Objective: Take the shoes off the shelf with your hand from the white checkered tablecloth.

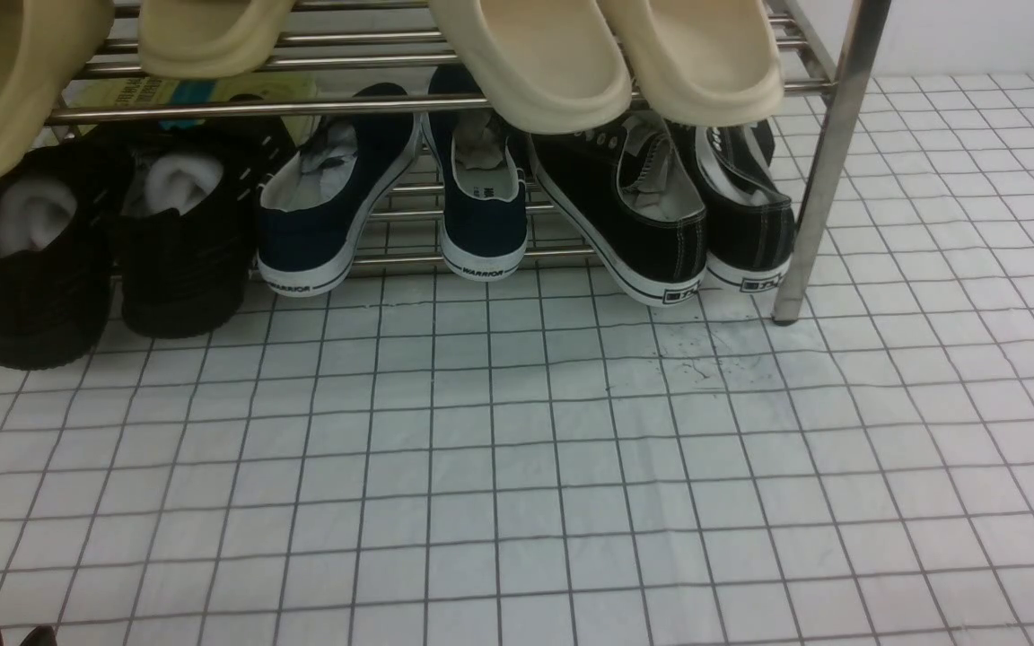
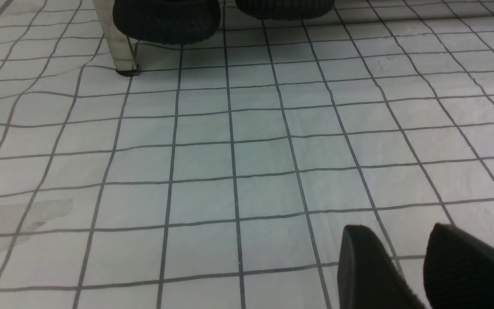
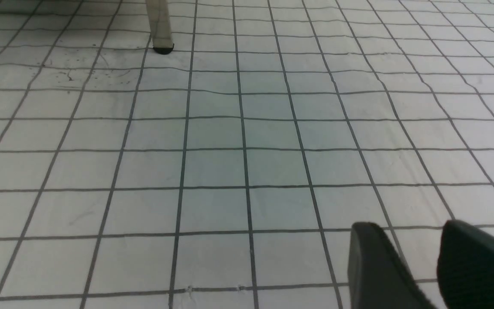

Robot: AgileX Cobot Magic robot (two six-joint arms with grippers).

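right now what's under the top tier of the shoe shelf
Three pairs, heels toward the camera: all-black shoes, navy plimsolls, and black canvas sneakers by the right post of the shelf. Cream slippers on top overhang and hide their toes.

The left gripper (image 2: 399, 235) sits low and nearly level, its two black fingers (image 2: 367, 266) parted with a clear gap and nothing held between them. The right gripper (image 3: 410, 234) is posed the same way, its fingers (image 3: 474, 262) apart and empty. In the front view, only the left fingertips show, at the bottom edge.
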